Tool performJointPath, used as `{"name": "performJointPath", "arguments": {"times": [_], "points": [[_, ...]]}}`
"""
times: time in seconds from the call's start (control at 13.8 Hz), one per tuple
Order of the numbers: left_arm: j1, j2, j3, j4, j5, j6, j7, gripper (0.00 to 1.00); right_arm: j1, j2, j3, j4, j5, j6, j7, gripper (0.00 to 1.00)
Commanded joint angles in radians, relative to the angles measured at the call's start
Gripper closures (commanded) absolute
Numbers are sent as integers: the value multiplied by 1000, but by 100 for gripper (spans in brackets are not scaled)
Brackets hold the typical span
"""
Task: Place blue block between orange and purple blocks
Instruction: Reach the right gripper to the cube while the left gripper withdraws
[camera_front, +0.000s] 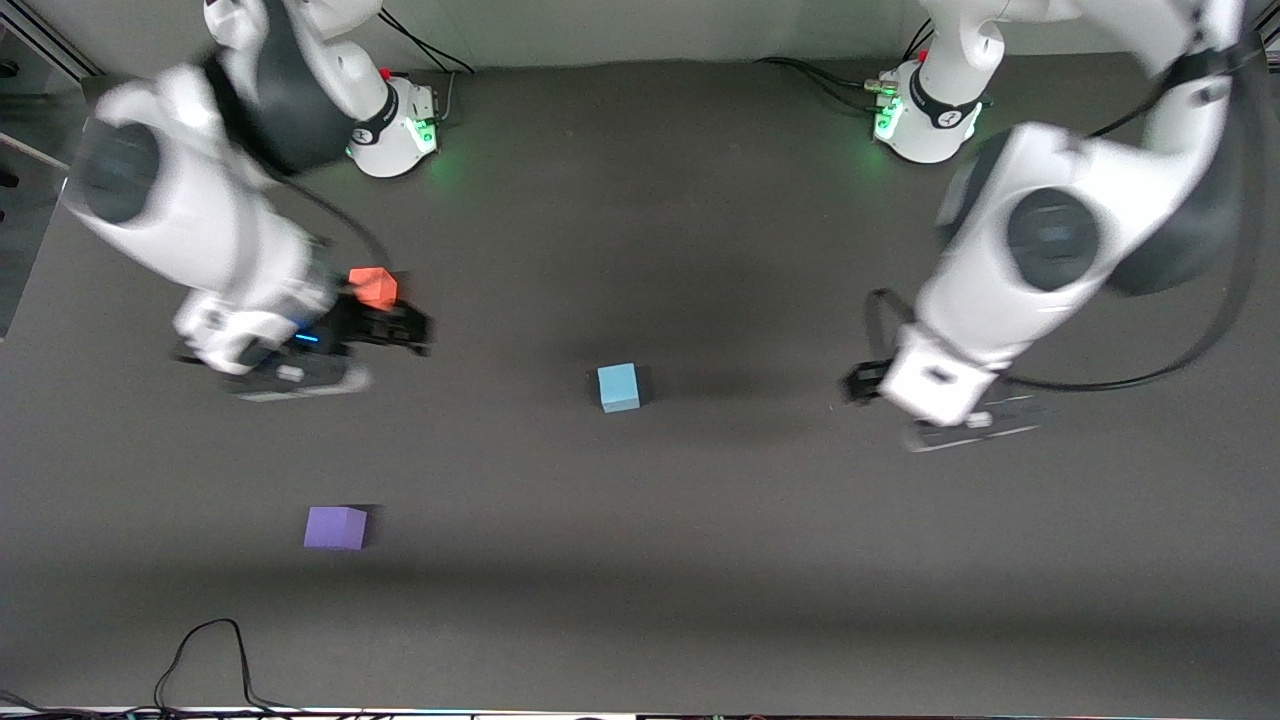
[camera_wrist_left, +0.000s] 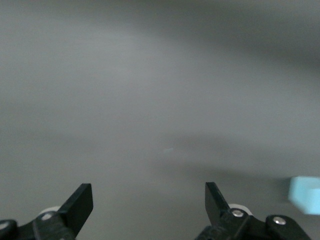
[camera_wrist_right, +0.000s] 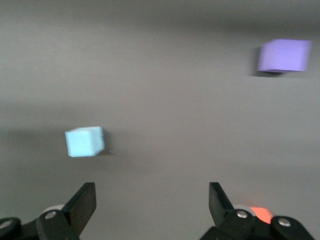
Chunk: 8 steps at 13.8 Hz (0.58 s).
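Front view: blue block (camera_front: 619, 387) sitting mid-table; purple block (camera_front: 335, 527) lying nearer the camera, toward the right arm's end; orange block (camera_front: 373, 287) touching or just beside the right gripper (camera_front: 395, 325), possibly under it.

Left wrist view: left gripper (camera_wrist_left: 148, 205) hovering spread over bare table (camera_wrist_left: 150, 100), pinching nothing.

Right wrist view: fingers (camera_wrist_right: 82, 205) standing wide apart, holding nothing.

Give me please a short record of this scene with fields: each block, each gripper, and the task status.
blue block: on the table, mid-table, not held
orange block: on the table toward the right arm's end, beside the right gripper
purple block: nearer to the front camera than the orange block
left gripper: open, empty, over bare table
right gripper: open, empty, over the table by the orange block
task status: blue block not yet between the other two
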Motion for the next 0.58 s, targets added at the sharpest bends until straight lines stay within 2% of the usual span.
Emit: {"name": "performJointPath", "arguments": {"times": [0.0, 0.07, 0.22, 0.36, 0.51], "points": [[72, -105, 46, -107, -20, -17, 145, 0, 70, 261, -10, 280, 6, -8, 120, 0], [57, -117, 116, -114, -22, -14, 186, 0, 108, 307, -13, 299, 2, 34, 122, 0], [40, -170, 204, -162, -37, -17, 294, 0, 136, 360, -11, 264, 8, 197, 191, 0], [48, -261, 220, -263, -25, 0, 320, 0, 182, 409, -13, 226, 3, 311, 243, 0], [58, -280, 221, -260, -16, -34, 370, 0, 219, 444, -16, 186, 0, 364, 245, 0]]}}
